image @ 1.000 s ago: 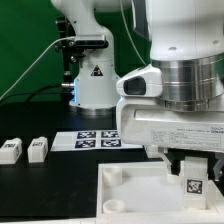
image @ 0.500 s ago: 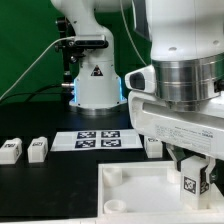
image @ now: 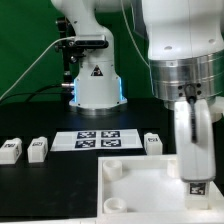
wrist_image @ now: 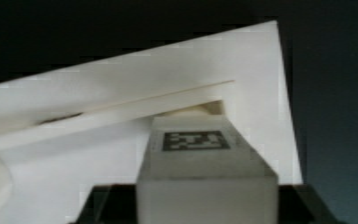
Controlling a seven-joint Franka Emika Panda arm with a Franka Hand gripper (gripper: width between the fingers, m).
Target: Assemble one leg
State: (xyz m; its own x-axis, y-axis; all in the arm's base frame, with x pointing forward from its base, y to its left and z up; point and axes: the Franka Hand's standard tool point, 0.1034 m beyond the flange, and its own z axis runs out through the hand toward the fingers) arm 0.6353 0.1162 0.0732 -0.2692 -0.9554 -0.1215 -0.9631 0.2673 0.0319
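green backdrop stood behind a black table [image: 40, 115]. at the front lay the white square panel [image: 140, 190] with corner sockets, behind it the marker board [image: 98, 140]. the gripper [image: 195, 172] clamped the leg [image: 196, 186] upright over the panel.

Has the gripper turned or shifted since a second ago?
Yes. The gripper has rotated about its axis, now narrow-on in the exterior view, jaws holding the leg over the same spot above the panel, near its right corner.
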